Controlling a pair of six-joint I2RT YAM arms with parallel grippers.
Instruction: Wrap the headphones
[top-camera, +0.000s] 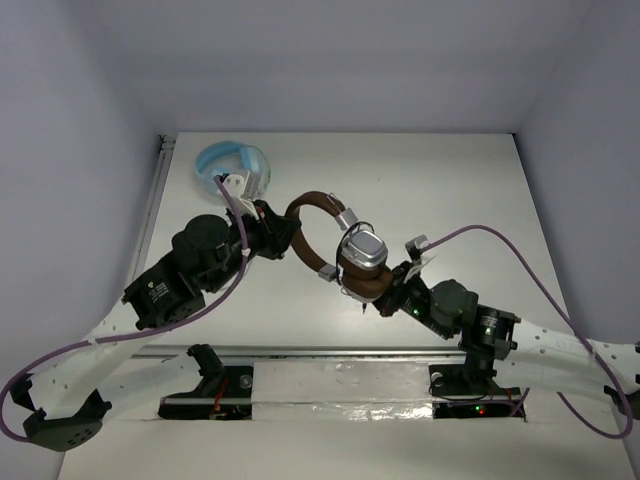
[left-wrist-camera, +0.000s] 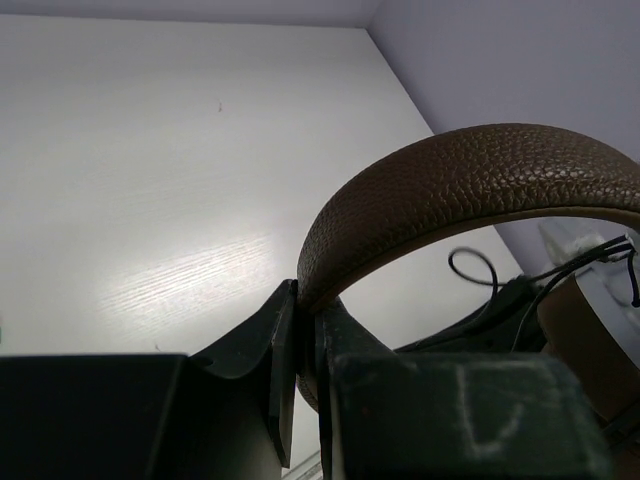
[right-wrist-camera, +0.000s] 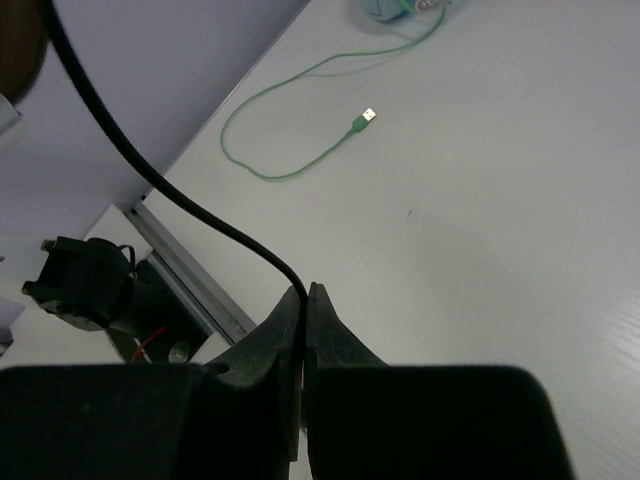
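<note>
The headphones (top-camera: 345, 245) are held up over the middle of the counter (top-camera: 460, 180), between the two arms. Their brown headband (top-camera: 308, 203) arches from the left tool (top-camera: 283, 238) across to a silver ear cup (top-camera: 364, 248), which faces up, with a brown cup just below it on the near side. The left tool is closed on the headband: in the left wrist view its two fingers pinch the middle of the grained brown band from both sides, and the band curves up and away to the right with bare counter showing under the arch. Thin black wire loops show past the band in that view, too small to trace. The right tool (top-camera: 386, 300) lies just beside the brown cup on its near right side. It is clamped on the black cable (right-wrist-camera: 150, 170), which in the right wrist view comes down from the upper left in one smooth curve and ends between the tightly shut fingers. At the far left of the counter lie blue headphones (top-camera: 230, 165), touching or just behind the left arm's wrist; I cannot tell which. Their green cable (right-wrist-camera: 290, 170) makes a loose loop flat on the counter, its plug (right-wrist-camera: 368, 117) lying free, well apart from the black cable.
</note>
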